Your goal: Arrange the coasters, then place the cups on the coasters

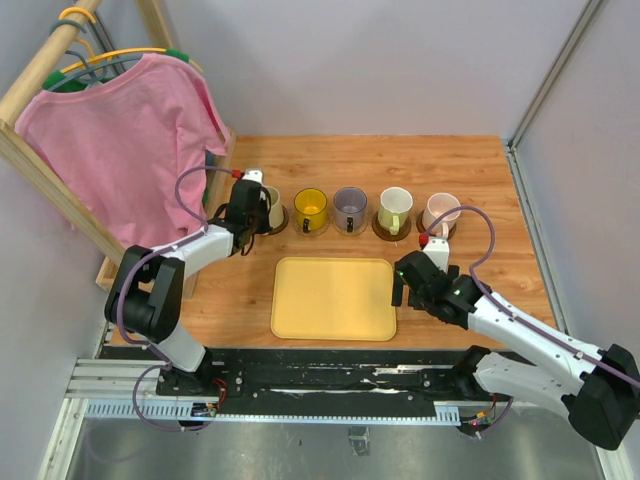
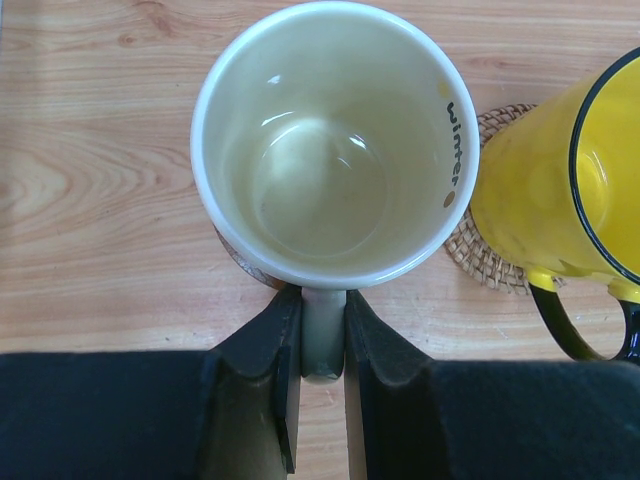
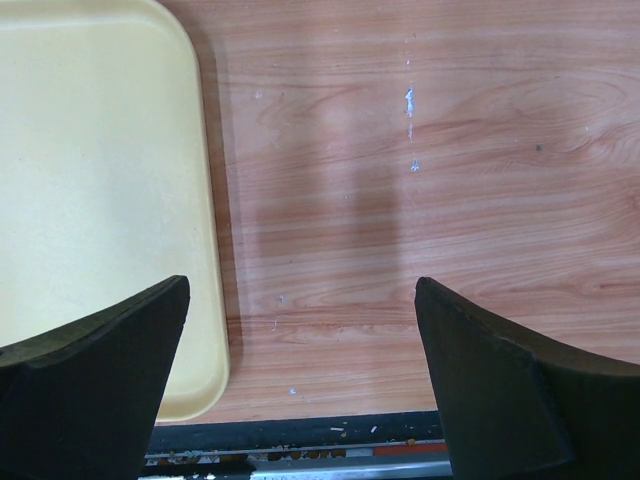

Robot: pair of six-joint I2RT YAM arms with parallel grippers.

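Now | I see left gripper (image 2: 322,305) pinching handle of glossy cream cup (image 2: 320,180) | right gripper (image 3: 300,330) wide over grainy wood table (image 3: 450,150)

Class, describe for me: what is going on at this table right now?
The left end effector grips the cream cup by its handle, a dark coaster under it, at the row's left end. The yellow cup, purple-grey cup, off-white cup and pink cup stand on coasters alongside. The right end effector is open and empty, above the table beside the yellow tray.
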